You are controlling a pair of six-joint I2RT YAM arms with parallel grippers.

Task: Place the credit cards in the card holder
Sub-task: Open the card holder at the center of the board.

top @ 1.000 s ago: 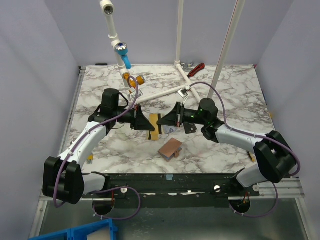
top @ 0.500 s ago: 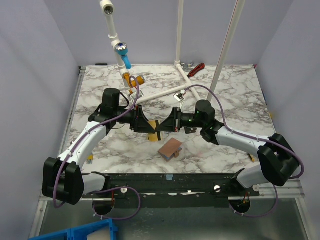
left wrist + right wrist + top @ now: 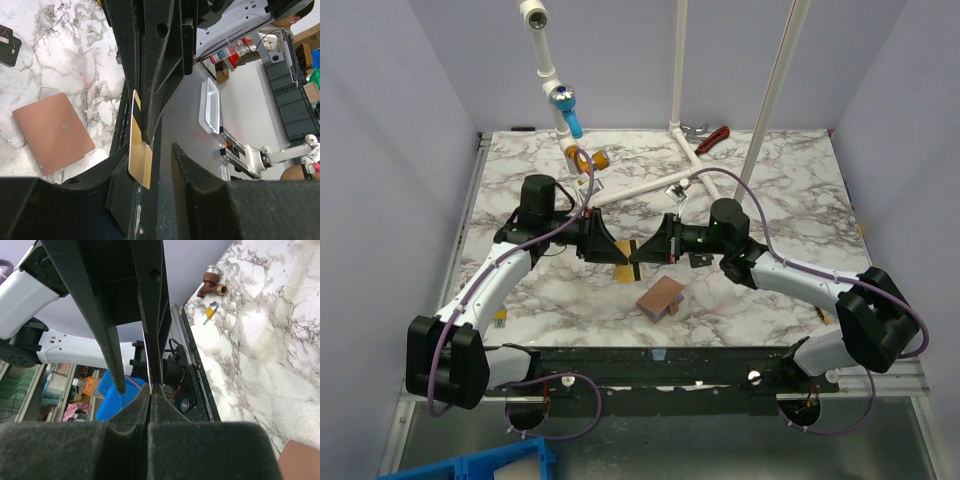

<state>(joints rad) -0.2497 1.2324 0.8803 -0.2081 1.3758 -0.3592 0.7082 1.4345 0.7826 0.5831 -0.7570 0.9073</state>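
From above, the left gripper (image 3: 617,251) and right gripper (image 3: 638,254) meet tip to tip over the middle of the marble table (image 3: 770,190), with the gold card (image 3: 624,270) between them. The tan card holder (image 3: 661,296) lies closed on the table at 5 o'clock from them, near but apart.

In the left wrist view the left gripper (image 3: 152,165) has its jaws apart, and the gold card (image 3: 138,156) stands on edge in the gap, its dark stripe uppermost. The right gripper (image 3: 145,132) reaches in from 12 o'clock and pinches it. The card holder (image 3: 52,132) lies at 9 o'clock and a black card (image 3: 7,45) at 10 o'clock.

In the right wrist view the right gripper (image 3: 150,390) is clamped on the gold card (image 3: 146,357), seen edge-on. The left gripper (image 3: 139,385) comes down from 12 o'clock with its fingers spread, and a corner of the card holder (image 3: 300,460) shows at 4 o'clock
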